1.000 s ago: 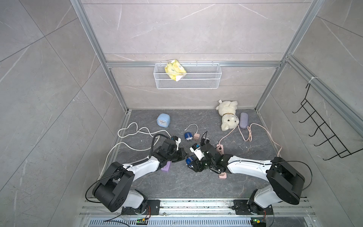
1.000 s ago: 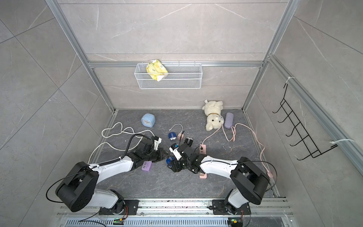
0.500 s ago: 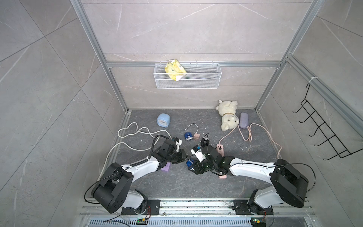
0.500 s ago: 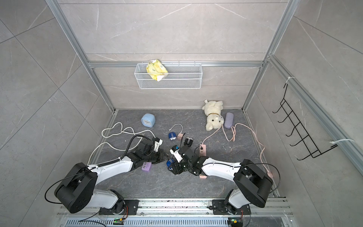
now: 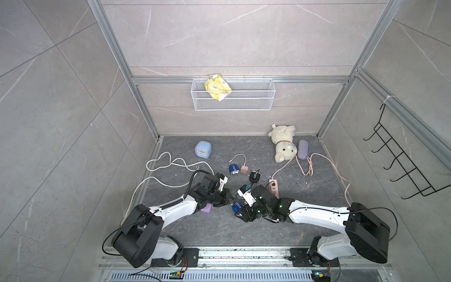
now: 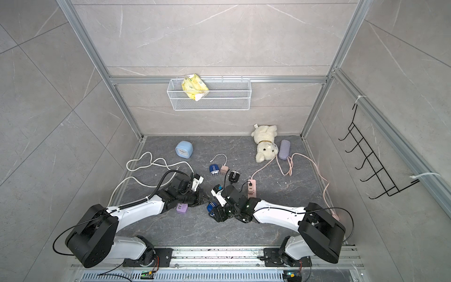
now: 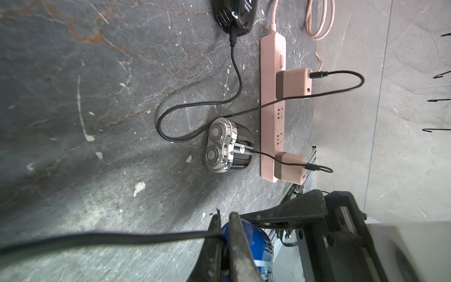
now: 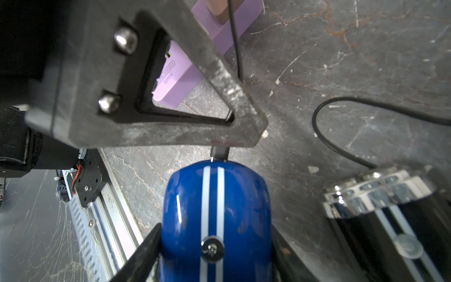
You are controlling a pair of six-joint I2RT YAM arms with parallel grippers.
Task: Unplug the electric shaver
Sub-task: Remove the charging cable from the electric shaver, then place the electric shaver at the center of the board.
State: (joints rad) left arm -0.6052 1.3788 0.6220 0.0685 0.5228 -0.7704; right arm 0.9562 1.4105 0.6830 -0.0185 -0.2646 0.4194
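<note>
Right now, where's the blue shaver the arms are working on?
In both top views the blue shaver is front-centre between the arms, held in the right pincer; the left pincer pinches its cable, purple socket block to its left.

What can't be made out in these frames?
Plug seating in the blue shaver: right wrist view, a finger of the left end effector covers its top; top views too small.
Cable's run: left wrist view, blurred, leaves the frame.
Blue shaver's head: right wrist view, cut off by the edge.
Purple socket: top views, mostly under the left arm.
</note>
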